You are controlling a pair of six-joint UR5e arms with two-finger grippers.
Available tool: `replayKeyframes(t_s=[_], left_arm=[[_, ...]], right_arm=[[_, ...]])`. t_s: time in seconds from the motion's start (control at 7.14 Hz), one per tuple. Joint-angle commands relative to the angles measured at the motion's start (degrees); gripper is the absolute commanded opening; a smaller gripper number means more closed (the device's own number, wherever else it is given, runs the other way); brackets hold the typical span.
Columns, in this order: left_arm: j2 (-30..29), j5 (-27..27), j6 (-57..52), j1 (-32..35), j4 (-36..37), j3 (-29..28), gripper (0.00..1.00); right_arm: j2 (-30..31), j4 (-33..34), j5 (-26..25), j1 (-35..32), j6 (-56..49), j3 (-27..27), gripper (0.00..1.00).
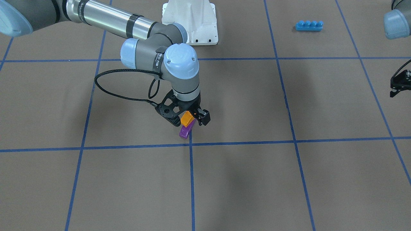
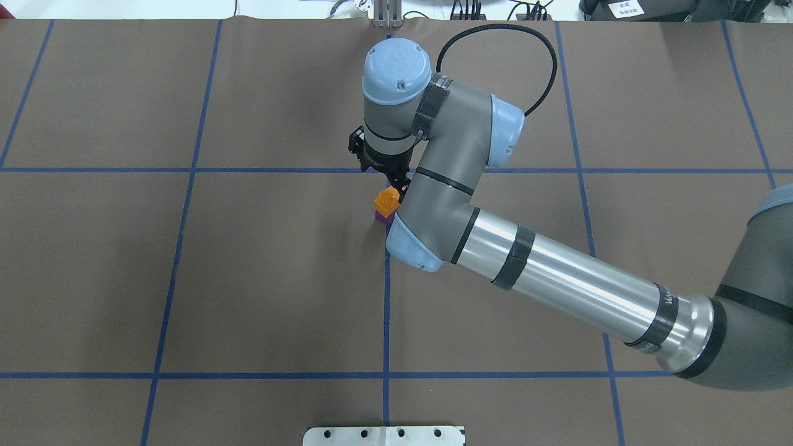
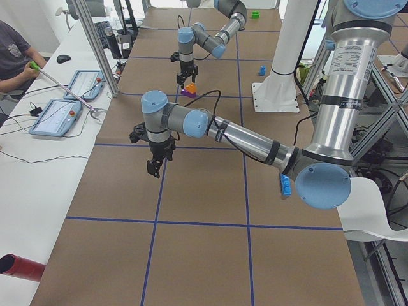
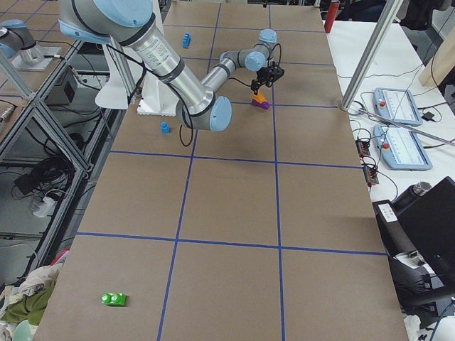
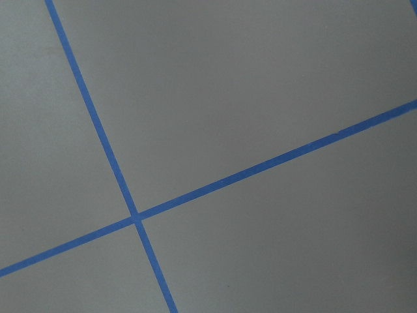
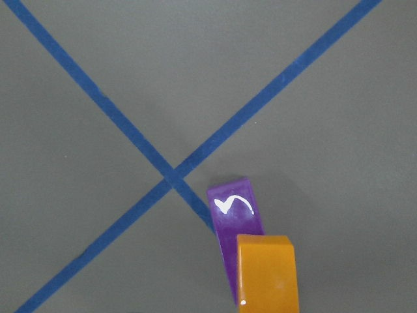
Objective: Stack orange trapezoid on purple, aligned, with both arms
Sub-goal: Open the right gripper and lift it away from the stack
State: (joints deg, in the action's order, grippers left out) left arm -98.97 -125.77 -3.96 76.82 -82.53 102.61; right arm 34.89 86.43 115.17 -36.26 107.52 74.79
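Observation:
The orange trapezoid [image 1: 187, 118] sits on the purple block [image 1: 185, 131] near a crossing of blue tape lines in the middle of the table. In the right wrist view the orange trapezoid [image 6: 267, 274] overlaps the near end of the purple block [image 6: 233, 215], and the far end sticks out. My right gripper [image 1: 190, 121] is open, with its fingers standing wide on either side of the orange trapezoid. My left gripper [image 1: 395, 89] hangs far off at the view's edge, only partly seen. Its wrist view shows bare table.
A long blue brick [image 1: 309, 25] lies at the back on my left side. The white arm mount [image 1: 192, 22] stands behind the stack. A small blue block [image 4: 165, 128] and a green block [image 4: 114, 299] lie far away. Operators' tablets [image 4: 398, 106] sit past the table edge.

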Motion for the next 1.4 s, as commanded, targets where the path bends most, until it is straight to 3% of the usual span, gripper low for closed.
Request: replayKeyframes(t_s=[0.0, 0.28, 0.56, 0.98, 1.26], left_arm=[[-0.2, -0.7, 0.0, 0.0, 0.1, 0.3, 1.00], [0.6, -1.8, 0.1, 0.1, -0.3, 1.6, 1.00], [1.2, -1.5, -0.1, 0.1, -0.3, 1.1, 1.00], [2.5, -1.4, -0.1, 0.2, -0.3, 1.5, 1.00], [3.7, -1.4, -0.2, 0.2, -0.3, 1.3, 1.00]], right_arm=[[1.1, 4.8, 4.3, -6.2, -3.5, 7.9, 1.00], [9.5, 14.8, 5.1, -12.5, -24.2, 20.2, 1.00], [22.3, 15.6, 10.7, -23.0, -45.3, 27.0, 1.00], [39.8, 15.4, 13.6, -40.1, -88.8, 26.4, 1.00], [47.2, 15.3, 15.6, -49.5, -110.1, 22.3, 1.00]])
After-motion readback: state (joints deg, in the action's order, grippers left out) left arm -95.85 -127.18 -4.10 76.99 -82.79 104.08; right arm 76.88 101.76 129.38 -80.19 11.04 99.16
